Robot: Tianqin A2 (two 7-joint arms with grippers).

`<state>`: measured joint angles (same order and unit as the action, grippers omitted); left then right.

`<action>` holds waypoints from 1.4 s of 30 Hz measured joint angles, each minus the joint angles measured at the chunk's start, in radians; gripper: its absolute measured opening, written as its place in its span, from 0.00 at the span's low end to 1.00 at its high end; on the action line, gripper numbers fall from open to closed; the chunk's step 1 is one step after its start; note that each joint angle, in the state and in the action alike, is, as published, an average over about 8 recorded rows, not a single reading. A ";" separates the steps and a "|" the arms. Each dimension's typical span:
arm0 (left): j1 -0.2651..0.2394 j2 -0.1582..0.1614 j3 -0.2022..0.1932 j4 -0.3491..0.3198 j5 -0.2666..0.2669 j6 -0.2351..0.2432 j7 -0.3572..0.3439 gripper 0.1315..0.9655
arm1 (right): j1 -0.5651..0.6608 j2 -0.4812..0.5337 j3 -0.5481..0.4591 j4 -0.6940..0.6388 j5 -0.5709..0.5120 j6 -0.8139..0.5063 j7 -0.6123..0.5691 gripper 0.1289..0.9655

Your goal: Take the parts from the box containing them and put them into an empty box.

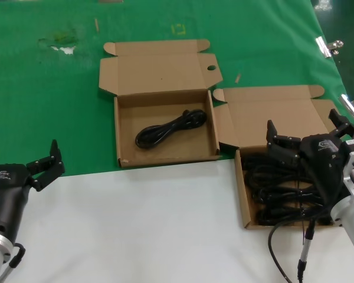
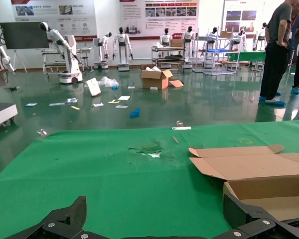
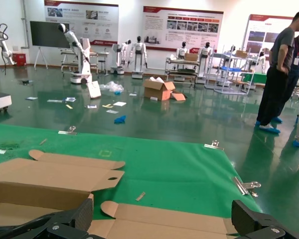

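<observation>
Two open cardboard boxes lie side by side. The middle box (image 1: 117, 130) holds one coiled black cord (image 1: 171, 128). The right box (image 1: 243, 200) is filled with several black cord bundles (image 1: 271, 188). My right gripper (image 1: 304, 127) hovers open above the far end of the right box, near its raised lid (image 3: 189, 219), with nothing between its fingers (image 3: 79, 216). My left gripper (image 1: 46, 162) waits open and empty at the lower left, off to the side of the middle box (image 2: 261, 177); one of its fingertips (image 2: 72, 216) shows over bare green cloth.
Green cloth (image 1: 47, 88) covers the far table, with a torn spot (image 1: 62, 44); the near part is white (image 1: 135, 224). Metal clips (image 1: 327, 46) hold the cloth's right edge. My own thin black cable with a metal tip (image 1: 304, 253) hangs by the right box.
</observation>
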<state>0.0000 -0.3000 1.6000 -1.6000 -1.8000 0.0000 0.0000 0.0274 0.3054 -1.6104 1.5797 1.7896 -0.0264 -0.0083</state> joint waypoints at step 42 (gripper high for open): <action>0.000 0.000 0.000 0.000 0.000 0.000 0.000 1.00 | 0.000 0.000 0.000 0.000 0.000 0.000 0.000 1.00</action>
<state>0.0000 -0.3000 1.6000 -1.6000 -1.8000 0.0000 -0.0001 0.0274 0.3054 -1.6104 1.5797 1.7896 -0.0264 -0.0083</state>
